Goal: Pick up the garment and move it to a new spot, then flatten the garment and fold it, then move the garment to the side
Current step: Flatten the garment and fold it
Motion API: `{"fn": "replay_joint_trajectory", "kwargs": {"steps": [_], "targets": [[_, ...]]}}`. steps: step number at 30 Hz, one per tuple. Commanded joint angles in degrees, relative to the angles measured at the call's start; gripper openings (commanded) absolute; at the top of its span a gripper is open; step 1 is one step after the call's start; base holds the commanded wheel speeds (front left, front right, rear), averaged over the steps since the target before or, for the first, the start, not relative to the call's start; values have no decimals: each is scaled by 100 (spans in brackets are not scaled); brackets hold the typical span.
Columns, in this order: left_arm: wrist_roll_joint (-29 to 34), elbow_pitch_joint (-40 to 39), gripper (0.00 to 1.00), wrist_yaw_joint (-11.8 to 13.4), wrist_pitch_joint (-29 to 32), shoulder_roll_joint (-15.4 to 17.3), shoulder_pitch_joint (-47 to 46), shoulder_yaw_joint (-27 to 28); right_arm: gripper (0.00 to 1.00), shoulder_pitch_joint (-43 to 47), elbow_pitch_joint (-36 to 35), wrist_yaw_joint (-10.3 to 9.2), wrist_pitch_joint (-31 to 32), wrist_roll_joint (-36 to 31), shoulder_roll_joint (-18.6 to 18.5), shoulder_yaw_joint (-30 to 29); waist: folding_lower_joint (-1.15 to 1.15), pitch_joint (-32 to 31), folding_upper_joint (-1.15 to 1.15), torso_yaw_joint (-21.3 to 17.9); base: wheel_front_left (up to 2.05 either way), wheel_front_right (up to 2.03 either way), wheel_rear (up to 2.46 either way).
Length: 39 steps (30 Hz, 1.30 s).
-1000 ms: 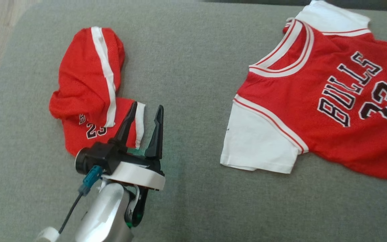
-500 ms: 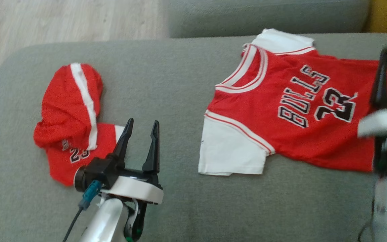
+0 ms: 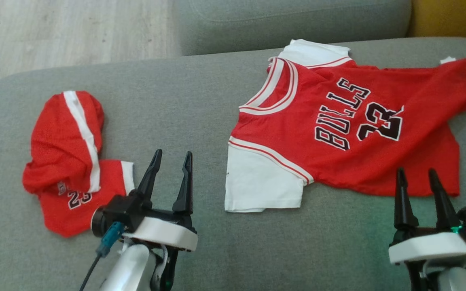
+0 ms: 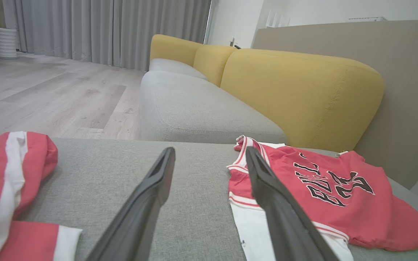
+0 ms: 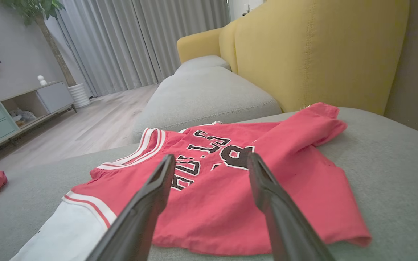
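Red mesh makes up both garments on the grey sofa seat (image 3: pixel 200 101). The jersey (image 3: pixel 338 133), with white sleeves, a striped neckline and "BULLS 23" across the chest, lies spread front up on the right part of the seat. Its neckline points to the robot's left, and one white sleeve lies flat on the near side. Its far right end is rumpled, close to the yellow backrest (image 3: pixel 451 16). The shorts (image 3: pixel 63 161), red with a white side stripe and a small "23", sit in a loose, folded-over heap on the left part of the same seat, well apart from the jersey.

The left end effector (image 3: pixel 173 153) is over bare cushion between the two garments, just beside the white-trimmed edge of the shorts. Its two dark fingers are spread apart with nothing between them. The right end effector (image 3: pixel 415 171) is at the lower right, near the jersey's near edge, and its fingers are likewise spread wide and empty. Pale wood floor (image 3: pixel 55 32) lies beyond the seat.
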Motion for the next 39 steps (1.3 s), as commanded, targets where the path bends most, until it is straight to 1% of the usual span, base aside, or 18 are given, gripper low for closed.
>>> {"fn": "replay_joint_trajectory", "kwargs": {"steps": [1, 5, 10, 14, 17, 20, 23, 25, 28, 29, 30, 32, 33, 39], "targets": [[55, -129, 100, -41, -55, 18, -220, 163, 100, -322, -174, -4, -75, 17, -44, 160, 0, 57, 0, -64, 0, 0, 0], [154, 205, 100, -189, 19, 19, -435, -45, 100, -443, -144, -4, -136, 0, -44, 136, 0, 180, 0, -171, 0, 0, 0], [242, 821, 100, -317, 720, 36, -742, -429, 100, -497, -71, -4, -198, 26, -44, 193, 0, 326, 0, -365, 0, 0, 0], [176, 1088, 100, -400, 1088, 35, -852, -618, 100, -543, 5, -4, -248, 78, -44, 238, 0, 420, 0, -511, 0, 0, 0], [158, 1201, 100, -390, 1228, 36, -878, -661, 100, -561, 44, -4, -273, 97, -44, 277, 0, 448, 0, -577, 0, 0, 0], [193, 1369, 100, -252, 1372, 59, -935, -666, 100, -593, 86, -4, -302, 123, -44, 349, 0, 487, 0, -688, 0, 0, 0], [199, 1540, 100, -167, 1548, 77, -988, -677, 100, -625, 110, -4, -323, 163, -44, 364, 0, 523, 0, -794, 0, 0, 0], [178, 1604, 100, -203, 1624, 81, -1016, -718, 100, -640, 130, -4, -334, 178, -44, 372, 0, 543, 0, -858, 0, 0, 0], [67, 1634, 100, -340, 1728, 73, -1029, -818, 100, -660, 181, -4, -345, 171, -44, 352, 0, 558, 0, -933, 0, 0, 0], [27, 1637, 64, -374, 1751, 70, -1027, -847, 100, -666, 199, -4, -347, 168, -44, 337, 0, 557, 0, -949, 0, 0, 0], [-9, 1634, 0, -401, 1760, 69, -1024, -871, 100, -674, 215, -4, -349, 164, -44, 326, 0, 554, 0, -963, 0, 0, 0], [-61, 1604, 0, -417, 1684, 70, -1028, -860, 100, -681, 247, -4, -353, 154, -44, 312, 0, 539, 0, -976, 0, 0, 0], [-74, 1586, 0, -377, 1599, 83, -1040, -815, 100, -681, 262, -4, -354, 151, -44, 304, 0, 528, 0, -973, 0, 0, 0], [-138, 1500, 0, 20, 854, 166, -1102, -427, 100, -652, 336, -4, -358, 96, -44, 242, 0, 418, 0, -814, 0, 0, 0]]}}
